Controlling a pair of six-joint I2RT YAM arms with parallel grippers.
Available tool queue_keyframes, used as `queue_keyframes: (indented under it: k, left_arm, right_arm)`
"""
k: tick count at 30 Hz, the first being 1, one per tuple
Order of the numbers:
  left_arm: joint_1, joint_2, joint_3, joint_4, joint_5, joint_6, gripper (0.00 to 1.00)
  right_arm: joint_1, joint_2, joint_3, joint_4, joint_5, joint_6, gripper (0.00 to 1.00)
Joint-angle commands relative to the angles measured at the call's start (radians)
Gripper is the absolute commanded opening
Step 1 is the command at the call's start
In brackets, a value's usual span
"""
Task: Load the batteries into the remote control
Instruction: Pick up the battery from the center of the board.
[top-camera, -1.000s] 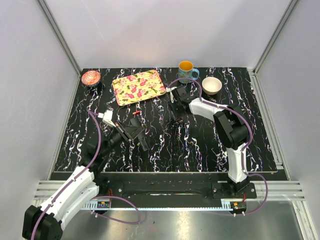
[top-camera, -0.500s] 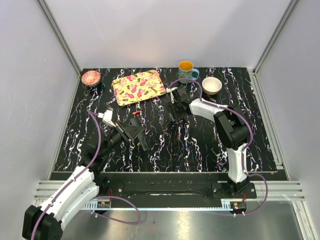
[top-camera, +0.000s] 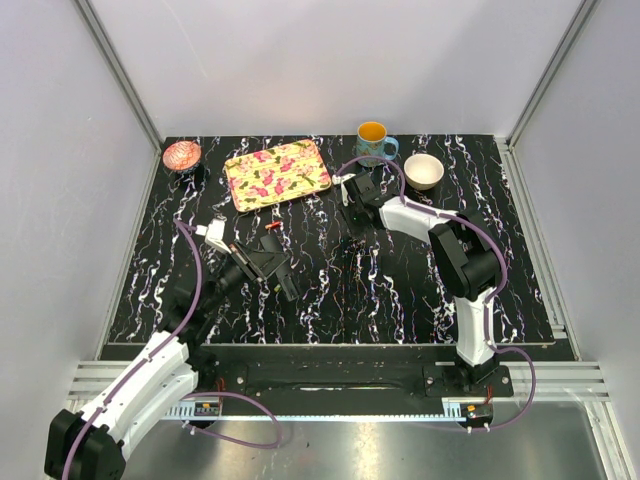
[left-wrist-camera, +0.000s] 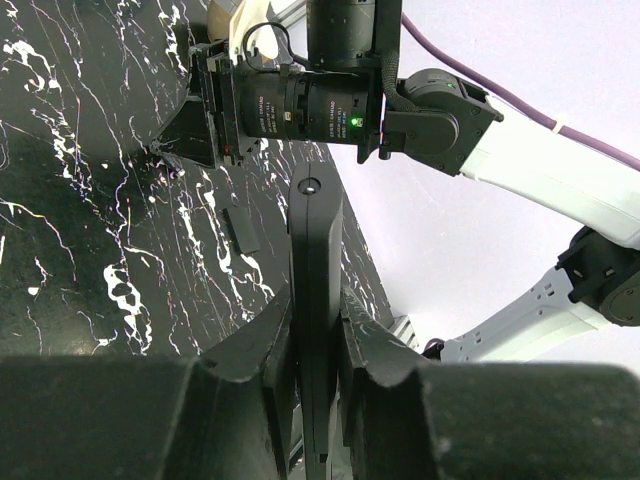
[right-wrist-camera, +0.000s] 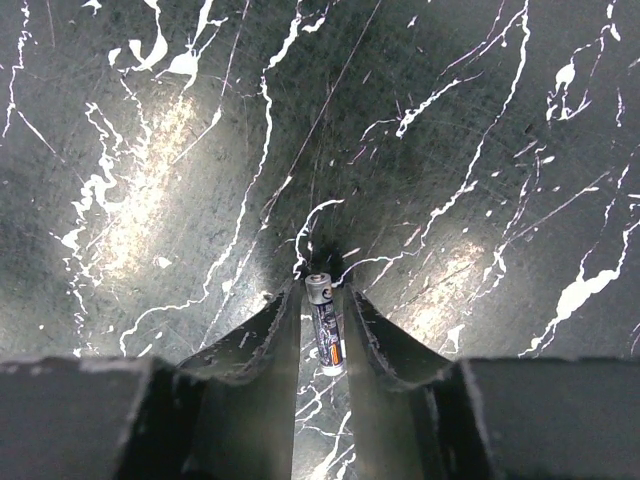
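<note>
**Top external view: two arms, one remote control (left-wrist-camera: 316, 225), one battery (right-wrist-camera: 325, 325)**

Nearest the bases, the left gripper (left-wrist-camera: 316, 302) is clamped on the single remote control. This slim black bar juts forward from between the fingers, above the black, white-veined table (top-camera: 400, 290). One small flat black piece (left-wrist-camera: 240, 228) lies on the surface beyond it. Farther out, the right gripper (right-wrist-camera: 320, 293) points down at the table. Its two fingers (right-wrist-camera: 260, 340) stand close on either side of one battery, silvery with a dark and orange label. They do not press it yet. Along the far edge sit one floral tray (top-camera: 277, 173), one mug (top-camera: 373, 142) and two bowls, one reddish (top-camera: 182, 155) and one white (top-camera: 423, 171).
</note>
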Motion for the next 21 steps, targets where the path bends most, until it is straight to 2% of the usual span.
queue_keyframes:
  k: [1,14,19,21]
  left_arm:
    - [-0.002,-0.011,0.002,0.058,0.025,-0.002,0.0]
    - [-0.002,0.002,0.005,0.061,0.027,-0.001,0.0]
    - [-0.002,0.003,0.0,0.064,0.028,-0.002,0.0]
    - [-0.002,0.003,-0.001,0.067,0.027,-0.004,0.0]
  right_arm:
    - [0.004,-0.048,0.015,0.002,-0.01,-0.008,0.32]
    - [0.004,-0.017,0.002,-0.003,-0.029,-0.01,0.31]
    - [0.005,-0.017,-0.016,-0.003,-0.029,-0.007,0.38]
    - [0.004,-0.017,-0.024,-0.001,-0.029,-0.007,0.38]
